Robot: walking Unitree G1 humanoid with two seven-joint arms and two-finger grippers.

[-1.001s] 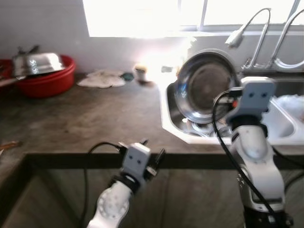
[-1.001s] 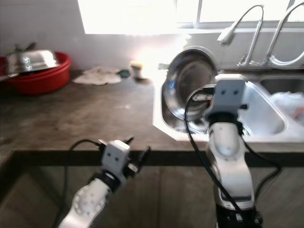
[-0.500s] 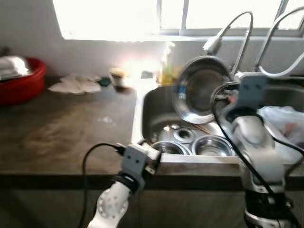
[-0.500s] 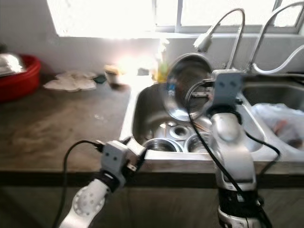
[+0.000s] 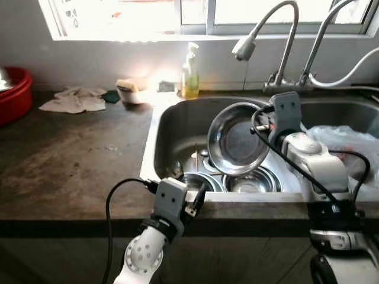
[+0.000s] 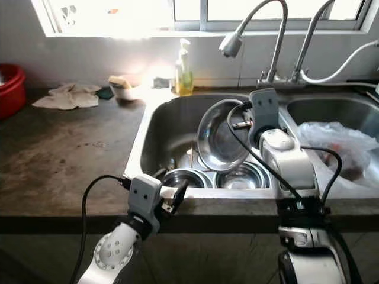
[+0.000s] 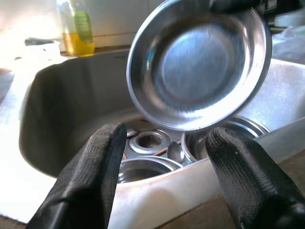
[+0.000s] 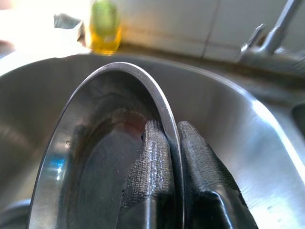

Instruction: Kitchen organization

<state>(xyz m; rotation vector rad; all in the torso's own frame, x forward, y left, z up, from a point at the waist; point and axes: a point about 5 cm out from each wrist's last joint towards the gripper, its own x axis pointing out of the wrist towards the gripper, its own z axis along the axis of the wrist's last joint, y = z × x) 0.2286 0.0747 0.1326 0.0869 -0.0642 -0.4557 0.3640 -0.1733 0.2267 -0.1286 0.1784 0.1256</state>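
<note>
My right gripper (image 8: 167, 130) is shut on the rim of a shallow steel bowl (image 5: 235, 139) and holds it tilted on edge over the left sink basin (image 5: 155, 137). One finger lies inside the bowl and one behind it. Beneath it, several steel bowls (image 5: 253, 181) rest on the basin floor. My left gripper (image 5: 195, 195) is open at the counter's front edge, just before the sink, with nothing between its fingers (image 7: 95, 171). In the left wrist view, the held bowl (image 7: 200, 67) hangs in front of them.
Two tall faucets (image 5: 283, 41) stand behind the sink, with a yellow soap bottle (image 5: 190, 72) beside them. A plastic bag (image 5: 343, 139) fills the right basin. On the dark counter (image 5: 71, 160) are a cloth (image 5: 74, 99), a small cup (image 5: 129, 90) and a red tub (image 5: 12, 92).
The camera has swung right and closer to the sink. My right gripper has lowered the steel bowl from faucet height down into the left basin. The left gripper stays open.
</note>
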